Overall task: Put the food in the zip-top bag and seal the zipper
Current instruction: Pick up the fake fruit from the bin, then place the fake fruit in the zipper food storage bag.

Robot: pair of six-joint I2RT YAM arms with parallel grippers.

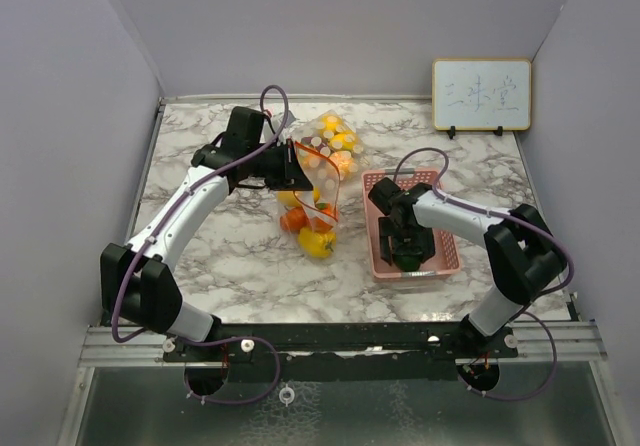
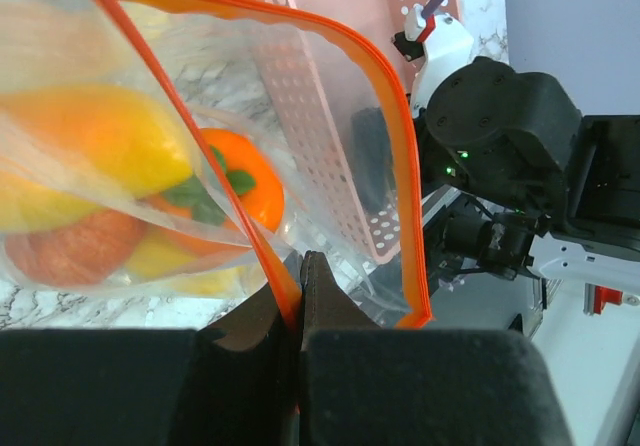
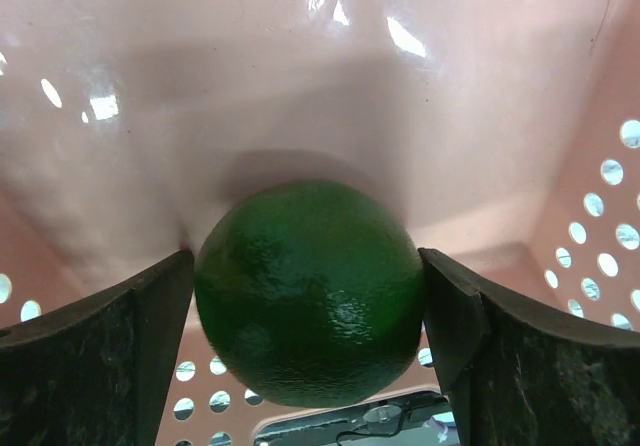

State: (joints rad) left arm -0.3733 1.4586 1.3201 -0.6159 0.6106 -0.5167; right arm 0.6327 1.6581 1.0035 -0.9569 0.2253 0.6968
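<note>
The left arm reaches forward over the middle of the desk (image 1: 220,256), elbow bent. Its left tool (image 2: 300,271) is clenched on the orange zipper edge of the clear zip-top bag (image 1: 325,161), holding the mouth agape. The right arm folds inward with its wrist pointing down into the pink mesh basket (image 1: 445,256). There the right tool (image 3: 308,266) grasps a green fruit (image 3: 310,291), one finger against each side, and the fruit sits low against the basket's floor. Through the bag's film the left wrist view shows a yellow fruit (image 2: 110,141), an orange fruit with a green leaf (image 2: 250,181) and a reddish-orange piece (image 2: 70,251). From above, more yellow pieces (image 1: 335,136) show at the bag's far end, though whether every piece lies inside the bag is hard to tell. The desk is white marble-patterned and enclosed by plain grey walls. A small whiteboard (image 1: 481,94) stands at its far right corner.
</note>
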